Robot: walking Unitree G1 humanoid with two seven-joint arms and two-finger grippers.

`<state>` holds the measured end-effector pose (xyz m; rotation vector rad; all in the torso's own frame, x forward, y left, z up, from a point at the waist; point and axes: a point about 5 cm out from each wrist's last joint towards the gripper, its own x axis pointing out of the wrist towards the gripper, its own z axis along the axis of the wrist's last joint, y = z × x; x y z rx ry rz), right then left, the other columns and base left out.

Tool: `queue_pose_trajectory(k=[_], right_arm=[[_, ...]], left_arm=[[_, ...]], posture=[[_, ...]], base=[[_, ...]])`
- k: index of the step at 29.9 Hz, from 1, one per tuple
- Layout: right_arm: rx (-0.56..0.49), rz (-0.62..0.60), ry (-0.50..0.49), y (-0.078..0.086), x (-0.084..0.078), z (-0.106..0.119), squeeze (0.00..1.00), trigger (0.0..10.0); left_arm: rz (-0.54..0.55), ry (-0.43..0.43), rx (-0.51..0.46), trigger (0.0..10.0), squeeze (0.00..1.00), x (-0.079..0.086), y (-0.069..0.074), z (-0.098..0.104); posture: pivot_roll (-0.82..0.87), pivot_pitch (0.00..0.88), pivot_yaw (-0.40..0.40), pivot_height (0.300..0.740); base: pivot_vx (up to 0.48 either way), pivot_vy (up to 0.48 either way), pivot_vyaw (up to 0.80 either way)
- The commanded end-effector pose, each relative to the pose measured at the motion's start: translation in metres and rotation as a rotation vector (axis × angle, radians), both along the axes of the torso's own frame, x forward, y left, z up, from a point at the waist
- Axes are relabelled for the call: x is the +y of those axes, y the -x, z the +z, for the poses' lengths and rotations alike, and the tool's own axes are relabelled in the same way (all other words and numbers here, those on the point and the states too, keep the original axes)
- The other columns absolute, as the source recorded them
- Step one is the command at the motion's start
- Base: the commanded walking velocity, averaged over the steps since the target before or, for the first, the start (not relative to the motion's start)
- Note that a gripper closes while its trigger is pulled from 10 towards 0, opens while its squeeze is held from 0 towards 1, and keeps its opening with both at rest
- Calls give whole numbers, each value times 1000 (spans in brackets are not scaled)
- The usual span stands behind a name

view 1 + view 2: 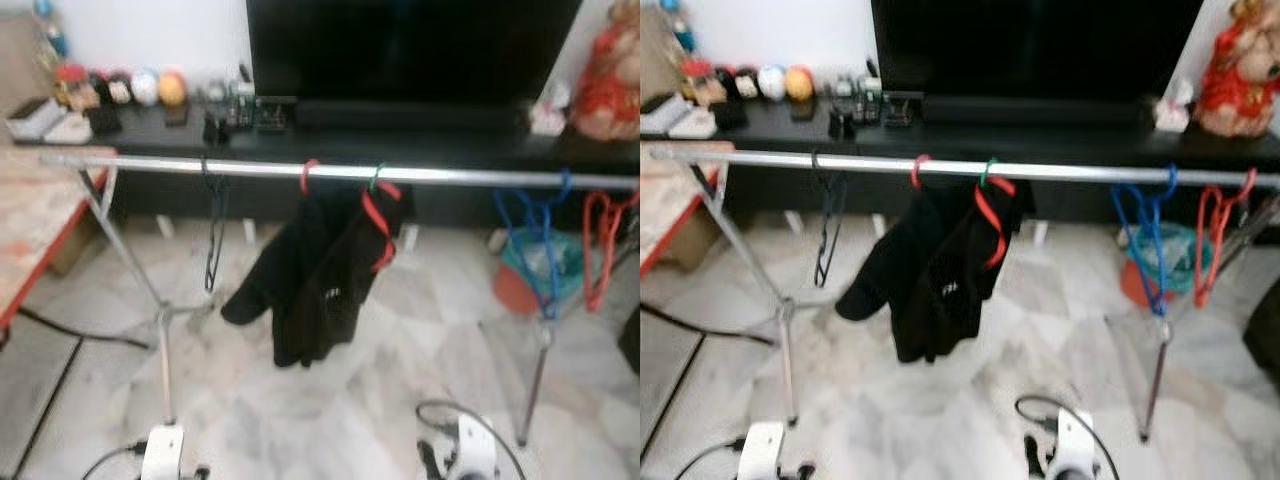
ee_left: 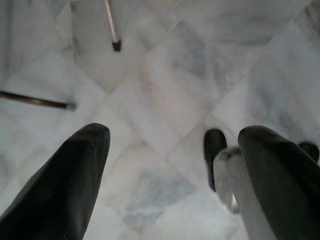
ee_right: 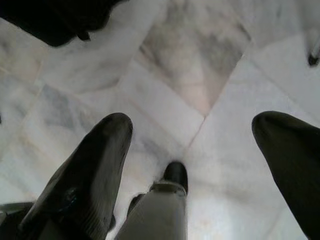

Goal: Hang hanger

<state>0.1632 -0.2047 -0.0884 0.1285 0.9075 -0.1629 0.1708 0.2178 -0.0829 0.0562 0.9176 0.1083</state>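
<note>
Both claws, left (image 2: 172,145) and right (image 3: 192,135), hang low with fingers apart over bare floor (image 1: 400,380); the rail (image 1: 330,173) and red hanger (image 1: 378,225) stand well ahead.

A long silver rail (image 1: 440,177) runs from left to right. On it hang a black hanger (image 1: 213,225) at the left, a black jacket (image 1: 320,270) on red hangers in the middle, and a blue hanger (image 1: 535,240) and a red hanger (image 1: 600,245) at the right. Its legs stand on the white marble floor (image 1: 330,410).
</note>
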Motion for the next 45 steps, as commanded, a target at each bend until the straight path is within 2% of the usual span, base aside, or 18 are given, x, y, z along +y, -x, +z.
queue_pose_trajectory(k=[1,24,42,45], right_arm=[[-4,7,-1,-2,2,0,0,10000],[1,0,0,-1,1,0,0,10000],[6,9,-4,-2,3,0,0,10000],[-1,10,-2,-2,3,0,0,10000]], left_arm=[[11,-4,10,10000,0,4,1,0],[-1,5,7,10000,0,1,2,-1],[4,4,-2,10000,0,1,-1,0],[-1,5,-1,10000,0,0,-1,0]], posture=[[-48,0,-5,740],[-46,0,-8,740],[-42,0,-8,740],[-41,0,-8,740]], base=[[0,0,0],[0,0,0],[0,0,-749],[0,0,-185]])
